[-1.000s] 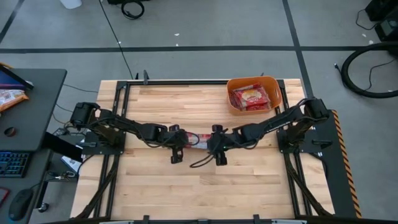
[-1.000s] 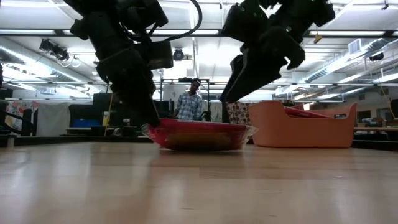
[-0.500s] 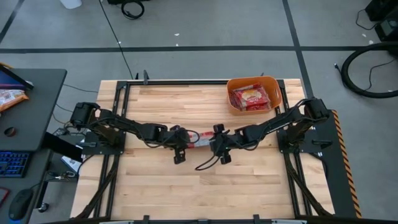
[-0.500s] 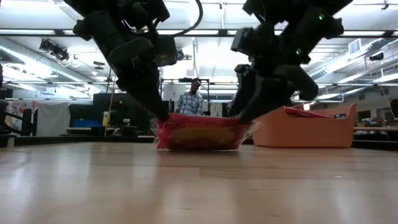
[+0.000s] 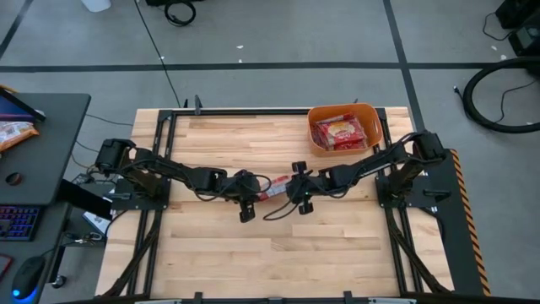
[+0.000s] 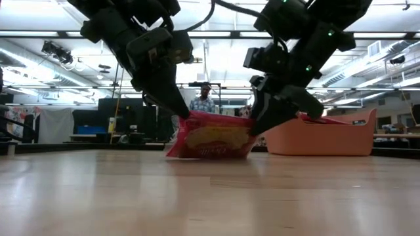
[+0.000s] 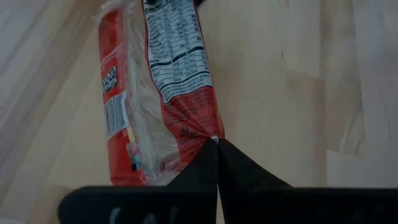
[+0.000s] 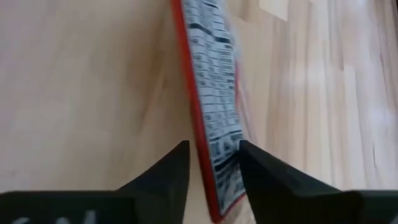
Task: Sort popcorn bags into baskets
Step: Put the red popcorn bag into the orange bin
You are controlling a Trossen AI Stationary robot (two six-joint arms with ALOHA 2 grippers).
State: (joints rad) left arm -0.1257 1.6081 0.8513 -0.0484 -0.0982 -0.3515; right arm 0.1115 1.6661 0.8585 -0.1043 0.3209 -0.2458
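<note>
Now, at mid-table:
bag (image 6: 211,139): 1 red packet, tipped up on its long edge on the table (image 5: 337,245), tilted rather than flat; printed back toward the wrist cameras, picture side toward the low view.
bag axis: long axis runs across the table from arm to arm, 1 end toward each gripper.
left gripper (image 5: 248,187): at the bag's left end; fingers (image 7: 205,168) closed tight, tips meeting on the crimped end seam, pinching the bag.
right gripper (image 5: 297,187): at the bag's right end; fingers (image 8: 166,174) apart, 1 on each side of the thin upper edge, straddling it with gaps visible; closing, by the look of it, but no firm clamp shown.
which way from fingers: bag edge lies straight ahead between the right fingers, in line with them; only a squeeze needed, no sideways reach.
nearer arm: both at the bag, 1 per end; right arm sits on the tub side.
tub (image 5: 372,112): orange, at the far right corner, well apart from the held bag; 2 or more red packets already inside.
likely next: right fingers to shut on the edge, left to let go, then carry toward the tub.
risk: thin slippery edge may slide out if the squeeze lands off the seam.
</note>
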